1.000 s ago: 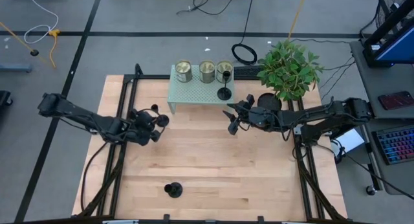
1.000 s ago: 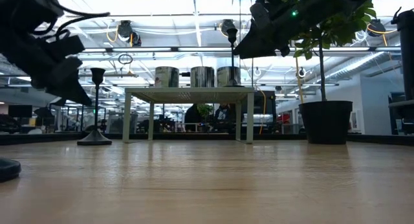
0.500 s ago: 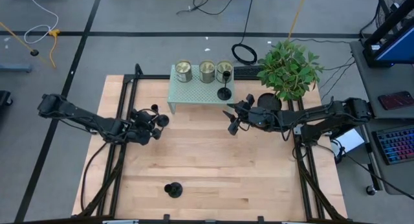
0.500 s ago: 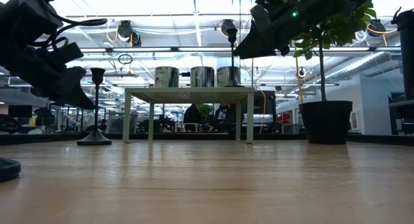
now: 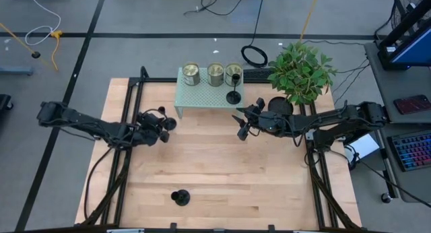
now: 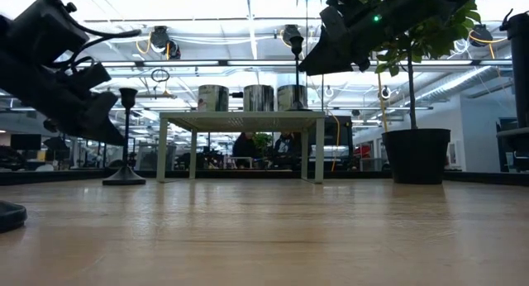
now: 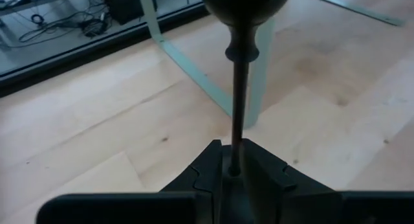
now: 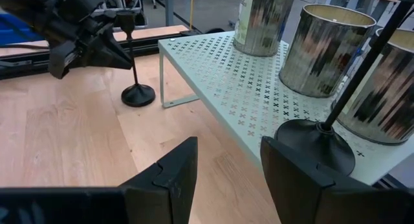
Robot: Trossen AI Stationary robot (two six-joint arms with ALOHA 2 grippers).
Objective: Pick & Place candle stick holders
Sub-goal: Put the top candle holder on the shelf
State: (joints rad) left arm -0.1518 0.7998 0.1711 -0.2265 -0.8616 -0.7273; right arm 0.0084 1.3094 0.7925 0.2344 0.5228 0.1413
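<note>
My left gripper (image 5: 160, 127) is shut on a black candle stick holder (image 6: 126, 137) that stands upright at the table's left, in front of the shelf's left leg. A second holder (image 5: 234, 95) stands by its round base on the pale green perforated shelf (image 5: 202, 95), next to the cans. A third holder (image 5: 180, 197) stands by its base on the table near the front edge. My right gripper (image 8: 226, 166) hangs open in the air in front of the shelf's right part, with nothing between its fingers. My left gripper pinches the holder's thin stem (image 7: 234, 146) between its two fingers, below the cup and its small knob. The fingers (image 7: 207, 166) come from the table's left, slanting down, and lie across the stem. The holder stays upright, and its base (image 8: 138, 94) looks set on the table.
Three pale metal cans (image 5: 191, 74) (image 5: 215, 73) (image 5: 234, 73) stand in a row on the shelf's far side. A potted plant (image 5: 300, 71) stands at the table's far right. Bare wooden table (image 5: 229, 165) lies between the shelf and the near holder.
My left gripper has sunk a little and tipped nearer to level, still shut on the stem. The holder has stayed upright.
</note>
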